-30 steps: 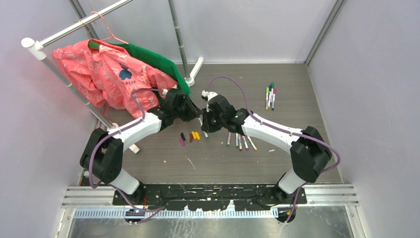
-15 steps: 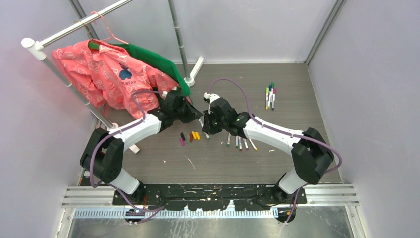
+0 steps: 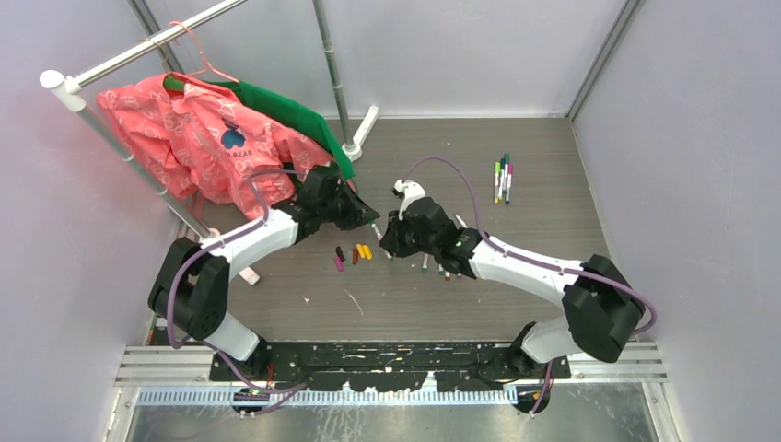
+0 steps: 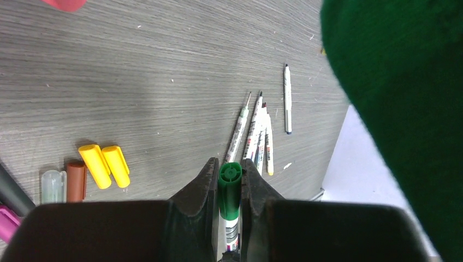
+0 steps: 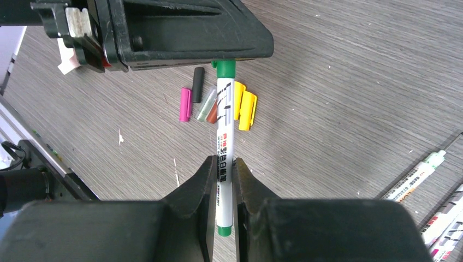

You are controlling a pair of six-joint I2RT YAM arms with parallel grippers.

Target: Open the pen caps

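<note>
1. The green cap (image 4: 230, 183) is where I'm working. It is pinched between the fingers of the left end effector (image 4: 230, 176), held above the tabletop (image 3: 553, 216) near its middle.
2. In the right wrist view the cap sits on the top end of a white pen barrel (image 5: 223, 142), and I can see no gap between them.
3. The right end effector (image 5: 221, 170) is closed tight on the lower part of that barrel. The barrel's green tail pokes out just below the fingers.
4. Both end effectors are therefore nearly shut, one on each end of the same pen, and they sit close together in the overhead view.
5. Loose caps lie on the tabletop directly under the pen:
   - two yellow caps (image 4: 104, 165) side by side and touching
   - a brown cap (image 4: 76, 181) and a clear cap (image 4: 53, 186) just beside them
   - a magenta cap (image 5: 185, 103) and a black cap (image 5: 197, 77) a little apart
6. A cluster of uncapped pens (image 4: 256, 136) lies fanned on the tabletop to the right of the caps, with one more lying apart from it.
7. A few capped pens (image 3: 503, 180) rest well away, toward the far right.
8. A pink garment (image 3: 193, 138) and a green garment (image 3: 290, 110) hang on a rack (image 3: 138, 51) at the far left.
</note>
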